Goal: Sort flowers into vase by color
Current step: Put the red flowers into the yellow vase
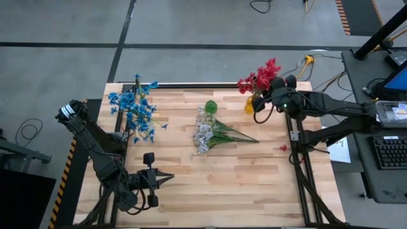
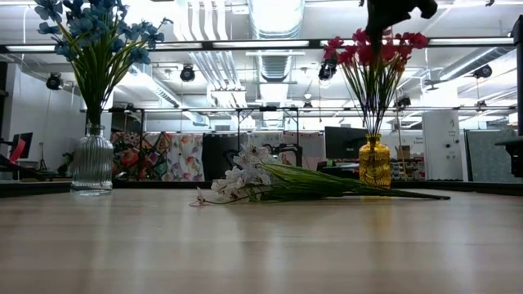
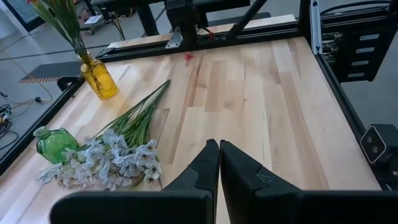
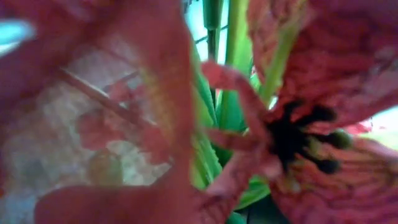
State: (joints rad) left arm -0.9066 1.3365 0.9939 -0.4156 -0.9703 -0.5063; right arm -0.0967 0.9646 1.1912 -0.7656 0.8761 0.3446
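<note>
Red flowers (image 1: 261,76) against right fingers (image 1: 275,84)

Two dark jointed arms (black, tapered jaws)

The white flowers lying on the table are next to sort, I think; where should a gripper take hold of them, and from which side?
Probably the bundled green stems, coming straight down from above. The white flowers lie flat, blossoms toward the green vase, stems fanning toward the right arm's side. The stems look firmer than the loose blossoms.
</note>
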